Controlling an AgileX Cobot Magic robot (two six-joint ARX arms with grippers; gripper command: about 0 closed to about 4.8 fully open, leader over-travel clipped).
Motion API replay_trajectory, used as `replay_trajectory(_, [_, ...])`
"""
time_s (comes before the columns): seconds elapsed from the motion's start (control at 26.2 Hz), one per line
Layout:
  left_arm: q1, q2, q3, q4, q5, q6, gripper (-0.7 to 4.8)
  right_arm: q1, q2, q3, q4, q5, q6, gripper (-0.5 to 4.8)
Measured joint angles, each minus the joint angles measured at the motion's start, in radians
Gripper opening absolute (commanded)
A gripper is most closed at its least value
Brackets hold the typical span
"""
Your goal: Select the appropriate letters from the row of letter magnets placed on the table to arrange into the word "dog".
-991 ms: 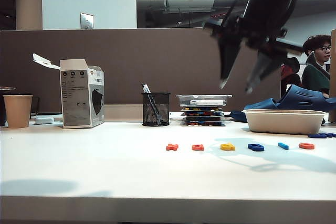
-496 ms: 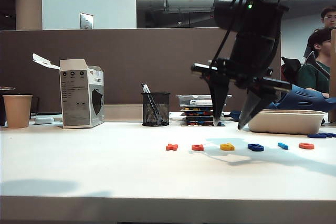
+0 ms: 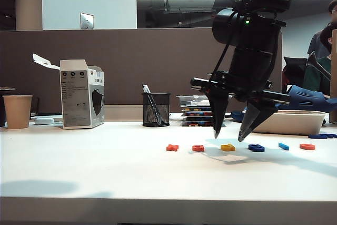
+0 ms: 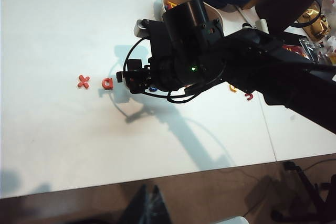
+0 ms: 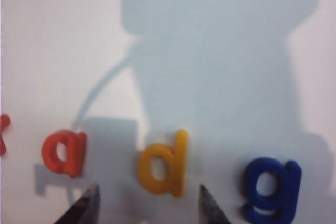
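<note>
If the right gripper point(image 5: 147, 203), spread wide over the yellow d point(image 5: 164, 163), drops crooked, it could bump the red a point(image 5: 64, 153); the left gripper is hidden.

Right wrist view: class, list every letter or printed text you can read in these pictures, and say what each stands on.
"a": red plastic letter magnet, on the white table.
"d": yellow plastic letter magnet, between the open right gripper fingertips.
"g": dark blue plastic letter magnet.
White carton's print: too small to read.

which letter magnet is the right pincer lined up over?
The yellow "d", between the red "a" and blue "g"; the open right pincer straddles it from above.
</note>
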State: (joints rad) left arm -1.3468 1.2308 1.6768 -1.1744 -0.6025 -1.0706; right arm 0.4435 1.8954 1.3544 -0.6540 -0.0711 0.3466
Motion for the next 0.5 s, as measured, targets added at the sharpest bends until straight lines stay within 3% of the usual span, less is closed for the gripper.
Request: replay_trajectory(0.5, [0.000, 0.000, 0.000, 0.000, 0.000, 0.000, -0.05, 0.001, 0.042, 0.003, 0.022, 0.000, 0.000, 2.35])
